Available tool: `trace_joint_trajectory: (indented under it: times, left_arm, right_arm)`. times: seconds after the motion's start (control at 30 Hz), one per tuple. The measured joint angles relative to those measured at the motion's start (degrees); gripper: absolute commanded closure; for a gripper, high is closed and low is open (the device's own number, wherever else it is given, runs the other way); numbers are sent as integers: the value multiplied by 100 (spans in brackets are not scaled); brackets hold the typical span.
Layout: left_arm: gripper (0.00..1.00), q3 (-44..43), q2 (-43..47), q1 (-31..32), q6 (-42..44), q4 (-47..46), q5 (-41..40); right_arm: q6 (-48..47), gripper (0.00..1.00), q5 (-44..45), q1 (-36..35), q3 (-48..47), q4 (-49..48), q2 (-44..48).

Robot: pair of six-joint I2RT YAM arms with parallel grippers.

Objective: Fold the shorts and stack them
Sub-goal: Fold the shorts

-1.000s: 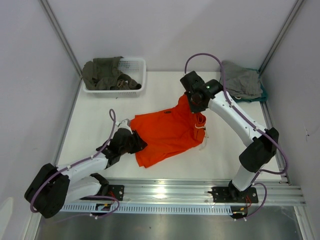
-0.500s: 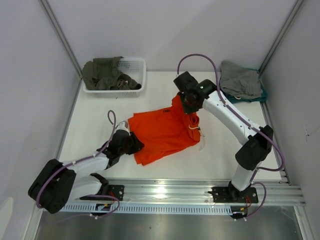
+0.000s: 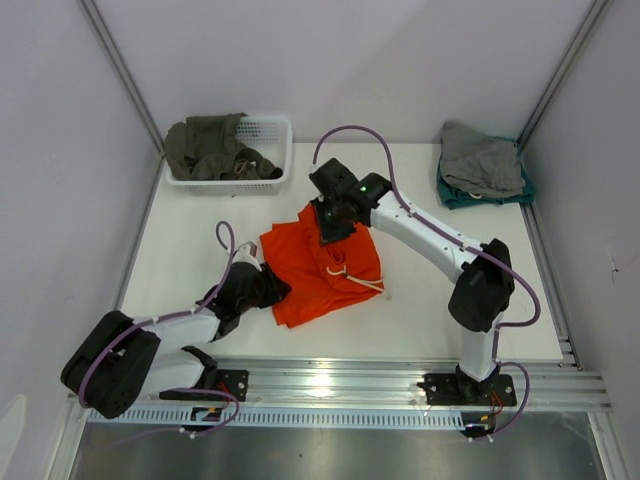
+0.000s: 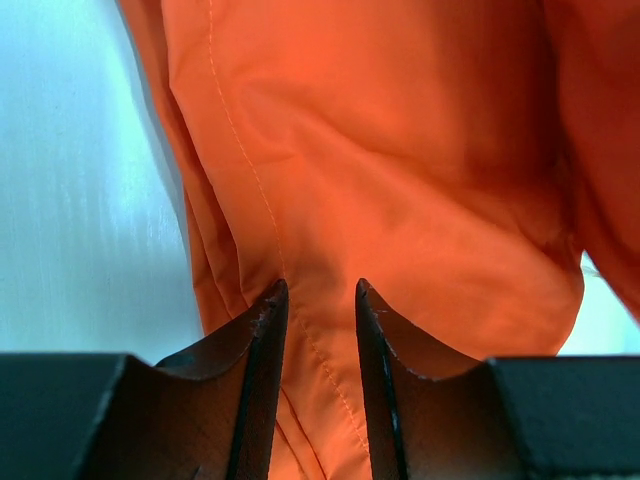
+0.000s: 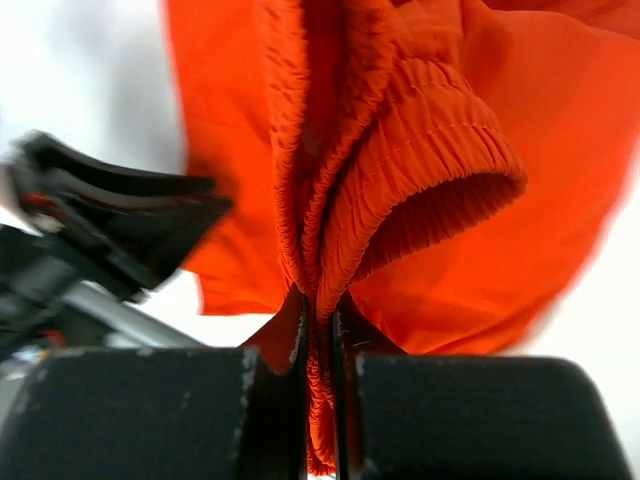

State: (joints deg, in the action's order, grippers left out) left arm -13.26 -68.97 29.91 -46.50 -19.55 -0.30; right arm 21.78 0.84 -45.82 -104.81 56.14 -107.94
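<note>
Top camera looks down from the near side over the whole surface (image 3: pixel 180 260). Wrist cameras look along their fingers (image 4: pixel 262 340), very close; all share the shorts (image 3: pixel 300 262).

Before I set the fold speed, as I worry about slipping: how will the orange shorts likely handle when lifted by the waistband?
Probably floppy: the shorts bunch in folds around the waistband pinched in the right gripper. Likely light and thin, as the cloth creases into soft wrinkles. The white drawstring trails loose and may snag.
</note>
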Motion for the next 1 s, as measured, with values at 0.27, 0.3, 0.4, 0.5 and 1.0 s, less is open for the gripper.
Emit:
trace_joint_trajectory:
  times: [0.27, 0.3, 0.4, 0.5, 1.0]
  left_arm:
    - [63, 179, 339, 0, 2, 127, 4]
    - [63, 190, 354, 0, 2, 138, 2]
    - [64, 203, 393, 0, 4, 173, 2]
    - [64, 205, 402, 0, 4, 184, 2]
    - [64, 269, 964, 0, 24, 824, -17]
  right_arm:
    - [649, 100, -551, -125, -48, -844, -273]
    - [697, 100, -533, -166, -92, -883, -350]
    - [785, 100, -352, -361, -282, -914, -702]
    - [824, 100, -223, -533, -393, -890, -994]
    - [765, 52, 413, -988, -809, -431, -1436]
